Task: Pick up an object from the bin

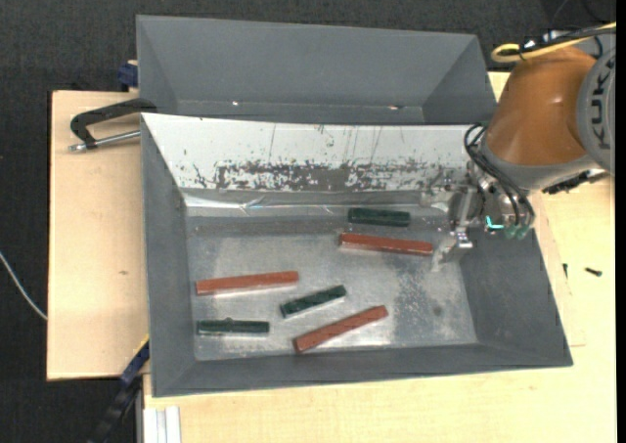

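Observation:
My gripper (457, 234) hangs at the bin's right side, just off the right end of a long red bar (386, 244) that lies flat on the floor near the back wall. Whether it touches that bar I cannot tell. A short dark green bar (380, 218) lies just behind the red one, close to the back wall.
Further left and toward the front lie another red bar (246, 283), a slanted red bar (340, 328), a dark green bar (313, 301) and a second dark green bar (232, 328) at the front left. The arm's orange cover stands over the right rim.

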